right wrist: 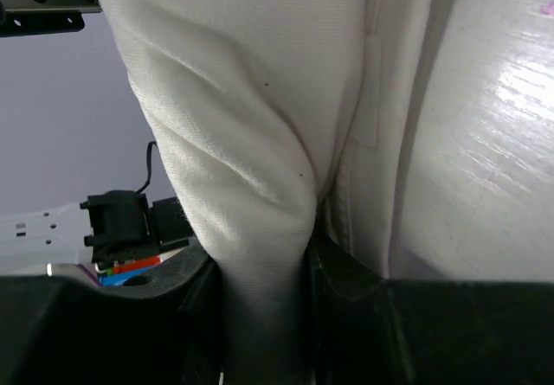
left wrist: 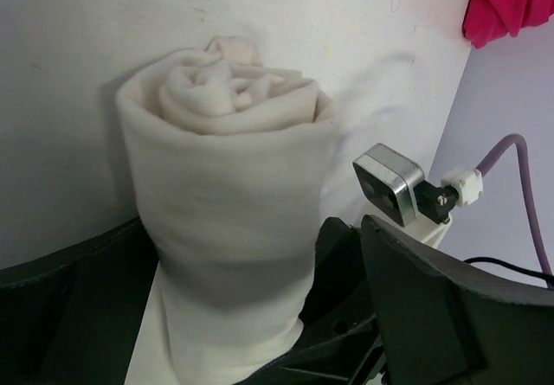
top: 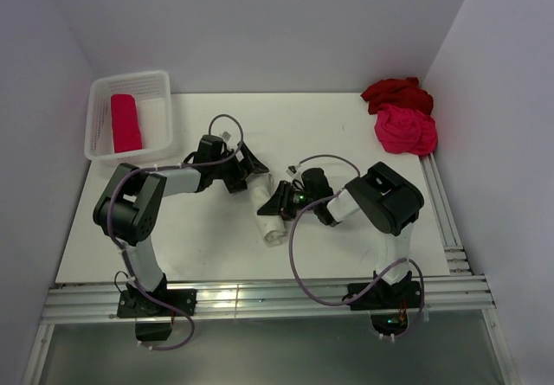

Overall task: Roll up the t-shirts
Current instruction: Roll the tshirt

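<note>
Cloth of cream t-shirt roll is pinched in right hand; left hand gapes wide.

The central roll lies on the table, near its middle. Behind it and well to its left stands the basket, with the second roll in it. Behind it and well to its right lie two loose shirts, the nearer t-shirt touching the farther t-shirt. The left gripper straddles the central roll's far end. The right gripper sits against its right side.
</note>
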Motion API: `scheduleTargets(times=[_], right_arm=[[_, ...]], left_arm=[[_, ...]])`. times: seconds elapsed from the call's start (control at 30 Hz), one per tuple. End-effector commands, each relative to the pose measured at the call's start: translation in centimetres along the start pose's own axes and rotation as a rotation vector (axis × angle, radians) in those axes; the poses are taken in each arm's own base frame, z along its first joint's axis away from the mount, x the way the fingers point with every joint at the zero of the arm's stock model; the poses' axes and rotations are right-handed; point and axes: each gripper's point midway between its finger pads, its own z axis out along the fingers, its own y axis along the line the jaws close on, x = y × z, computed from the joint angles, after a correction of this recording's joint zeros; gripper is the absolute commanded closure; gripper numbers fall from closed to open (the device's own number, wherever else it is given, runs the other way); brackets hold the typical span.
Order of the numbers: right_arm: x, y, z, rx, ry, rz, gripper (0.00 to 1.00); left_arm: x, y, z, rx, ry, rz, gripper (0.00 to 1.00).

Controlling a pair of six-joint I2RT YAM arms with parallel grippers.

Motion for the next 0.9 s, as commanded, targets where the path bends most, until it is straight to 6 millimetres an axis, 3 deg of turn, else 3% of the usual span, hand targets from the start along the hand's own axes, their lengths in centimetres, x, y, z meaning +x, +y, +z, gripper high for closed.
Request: scheduleTargets(times=[0.0,0.23,0.33,0.37,0.4,0.53,0.57,0.73,0.77,0.8,0.87], right_arm=[[3.4,-4.4,-0.3,0.116,0.103,0.111,1.0],[3.0,-3.9,0.0,0.089,0.13,0.103,1.0],[3.2,-3.7,0.2,0.07,0.155,0.107,1.0],[3.3,-3.7,0.3,0.07,0.16,0.111,1.0],[3.3,-3.8,0.3,0.069,0.164,0.109,1.0],[3.6,-3.9,0.1,0.058,0.184,0.116,1.0],[3.6,-4.1,0.1,0.061,0.187,0.114,1.0],[3.6,-4.8,-0.2,0.124,0.23,0.067,0.96],[4.0,-5.9,-0.6,0.18,0.248,0.056,0.91],[3.3,-5.6,-0.8,0.188,0.236,0.021,0.79],[3.4,-5.7,-1.5,0.218,0.237,0.029,0.69]], left_arm=[[-0.2,-2.3,0.6,0.065,-0.002,0.088,0.0],[1.2,-0.4,2.2,-0.001,0.021,0.086,0.06],[1.3,0.0,2.5,0.0,0.02,0.081,0.18],[1.3,0.1,2.6,-0.001,0.023,0.079,0.24],[1.3,0.3,2.9,-0.005,0.027,0.08,0.4],[0.8,0.5,3.0,-0.034,0.016,0.083,0.83],[0.8,1.1,3.1,-0.067,0.011,0.076,0.99],[-0.5,1.5,3.0,-0.131,-0.03,0.065,1.0],[-1.0,1.9,2.8,-0.157,-0.058,0.057,1.0],[-1.1,2.0,2.5,-0.174,-0.067,0.039,1.0],[-1.6,2.2,2.0,-0.193,-0.1,0.023,1.0]])
